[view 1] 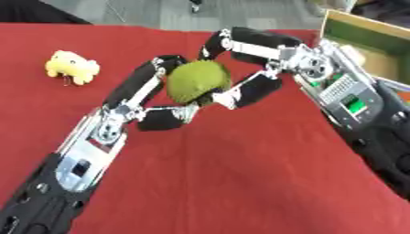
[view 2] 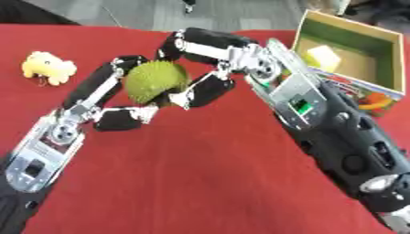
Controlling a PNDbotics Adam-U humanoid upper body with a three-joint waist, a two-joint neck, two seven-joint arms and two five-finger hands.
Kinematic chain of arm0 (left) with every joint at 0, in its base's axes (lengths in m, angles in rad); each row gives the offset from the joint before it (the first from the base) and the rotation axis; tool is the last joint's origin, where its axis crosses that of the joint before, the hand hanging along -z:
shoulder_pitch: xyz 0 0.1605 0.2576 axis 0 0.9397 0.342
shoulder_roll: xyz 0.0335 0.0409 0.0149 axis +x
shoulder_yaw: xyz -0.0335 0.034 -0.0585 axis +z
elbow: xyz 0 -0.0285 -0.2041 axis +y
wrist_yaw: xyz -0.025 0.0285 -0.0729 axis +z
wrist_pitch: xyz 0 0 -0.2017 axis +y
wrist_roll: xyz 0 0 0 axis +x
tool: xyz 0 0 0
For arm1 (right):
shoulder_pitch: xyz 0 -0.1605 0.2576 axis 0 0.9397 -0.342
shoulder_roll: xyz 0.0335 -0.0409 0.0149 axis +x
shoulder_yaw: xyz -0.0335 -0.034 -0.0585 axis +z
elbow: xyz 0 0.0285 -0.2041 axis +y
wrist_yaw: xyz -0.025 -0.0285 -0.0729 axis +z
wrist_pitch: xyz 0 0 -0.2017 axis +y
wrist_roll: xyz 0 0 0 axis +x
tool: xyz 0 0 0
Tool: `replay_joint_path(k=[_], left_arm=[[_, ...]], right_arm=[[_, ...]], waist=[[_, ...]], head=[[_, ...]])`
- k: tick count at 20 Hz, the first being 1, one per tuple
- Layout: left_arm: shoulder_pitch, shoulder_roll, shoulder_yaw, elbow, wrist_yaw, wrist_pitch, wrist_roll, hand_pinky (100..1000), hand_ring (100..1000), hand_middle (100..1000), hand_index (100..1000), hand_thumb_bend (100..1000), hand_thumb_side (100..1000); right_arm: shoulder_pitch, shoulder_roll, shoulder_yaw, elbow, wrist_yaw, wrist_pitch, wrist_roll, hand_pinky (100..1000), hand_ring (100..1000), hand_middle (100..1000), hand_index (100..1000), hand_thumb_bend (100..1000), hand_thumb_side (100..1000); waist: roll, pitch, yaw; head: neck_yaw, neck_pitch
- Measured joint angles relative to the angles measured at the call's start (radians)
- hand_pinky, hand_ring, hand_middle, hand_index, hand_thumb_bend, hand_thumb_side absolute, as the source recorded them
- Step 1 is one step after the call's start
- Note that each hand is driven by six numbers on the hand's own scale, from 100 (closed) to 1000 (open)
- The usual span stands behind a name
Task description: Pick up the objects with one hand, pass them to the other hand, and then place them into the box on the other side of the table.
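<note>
A green, bumpy round fruit [view 1: 196, 81] hangs above the red table between both hands. My left hand [view 1: 144, 105] reaches in from the lower left with fingers and thumb curled around its left side. From the right, my right hand [view 1: 252, 68] curls around the fruit's top and right side. A yellow plush toy [view 1: 72, 66] lies on the cloth at the far left. The open cardboard box [view 2: 348, 52] stands at the far right with a pale yellow object [view 2: 323, 57] inside.
The red cloth [view 1: 224, 173] covers the table; its near half is bare. Colourful print shows on the box's front flap [view 2: 372, 98]. Grey floor lies beyond the table's far edge.
</note>
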Motion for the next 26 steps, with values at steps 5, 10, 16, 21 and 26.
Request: replay_joint_path(k=[5, 10, 16, 21, 26], left_arm=[[0.001, -0.001, 0.001, 0.013, -0.017, 0.0, -0.013, 768, 752, 724, 870, 528, 602], [0.002, -0.001, 0.003, 0.018, -0.022, -0.008, -0.021, 768, 754, 725, 870, 561, 614], [0.01, -0.001, 0.013, 0.024, -0.03, -0.006, -0.013, 764, 749, 716, 865, 531, 618], [0.02, 0.003, 0.021, 0.035, -0.03, 0.006, 0.001, 762, 746, 712, 861, 514, 628], [0.036, 0.018, 0.036, 0.043, -0.032, 0.014, 0.02, 759, 741, 705, 852, 467, 639]], right_arm=[[0.0, -0.001, -0.003, -0.013, -0.012, 0.01, -0.006, 841, 765, 532, 517, 100, 141], [0.0, -0.002, -0.01, -0.024, -0.018, 0.02, -0.011, 841, 765, 532, 517, 100, 135], [0.001, -0.01, -0.029, -0.026, -0.031, 0.03, -0.021, 844, 768, 536, 522, 100, 120], [0.012, -0.028, -0.064, -0.051, -0.061, 0.055, -0.044, 848, 772, 543, 527, 100, 107], [0.036, -0.073, -0.125, -0.089, -0.12, 0.102, -0.083, 852, 777, 552, 535, 100, 100]], waist=[[0.0, 0.0, -0.003], [0.001, 0.0, -0.004], [0.002, 0.0, -0.006], [0.002, 0.0, -0.009], [0.003, 0.0, -0.01]], head=[[0.0, 0.0], [-0.004, 0.0], [-0.008, 0.0], [-0.008, 0.0], [-0.017, 0.0]])
